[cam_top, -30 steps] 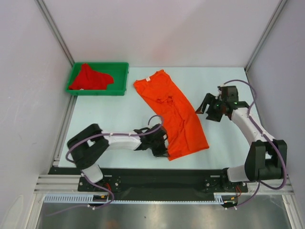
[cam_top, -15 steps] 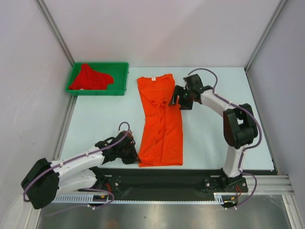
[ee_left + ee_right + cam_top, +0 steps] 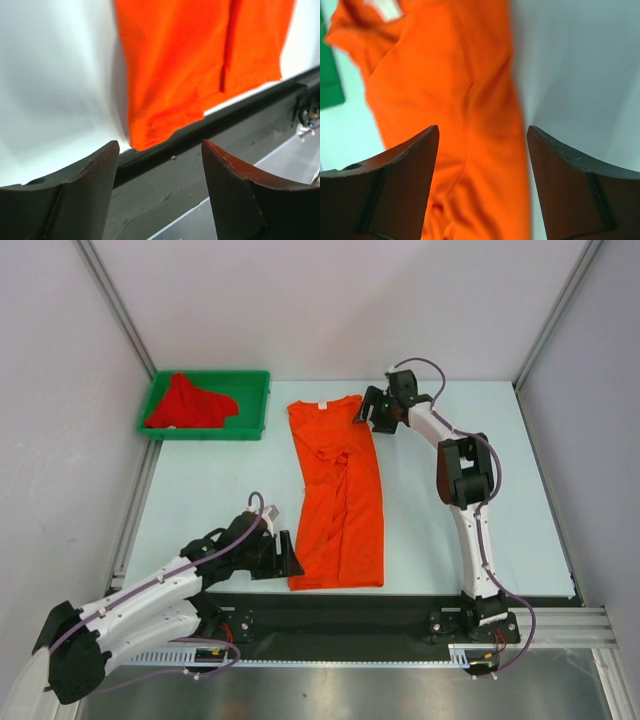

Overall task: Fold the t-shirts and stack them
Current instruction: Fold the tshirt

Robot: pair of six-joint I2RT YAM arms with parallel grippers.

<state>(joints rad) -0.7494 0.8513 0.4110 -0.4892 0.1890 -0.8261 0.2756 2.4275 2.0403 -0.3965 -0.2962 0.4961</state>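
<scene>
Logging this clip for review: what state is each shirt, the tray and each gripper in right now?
Orange t-shirt: flat on the table, folded lengthwise into a narrow strip.
Red t-shirt: crumpled, unfolded, in the tray.
Green tray: holds the red t-shirt only.
Left gripper: fingers apart, empty, at the orange t-shirt's near left corner.
Right gripper: fingers apart, empty, by its far right shoulder.

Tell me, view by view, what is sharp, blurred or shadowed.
Top external: sharp and evenly lit, the orange t-shirt crisp. Left wrist: shirt hem in focus, throwing a soft shadow on the table; left gripper's fingers sharp. Right wrist: shirt blurred, its edges smeared, right gripper's fingers sharp.
</scene>
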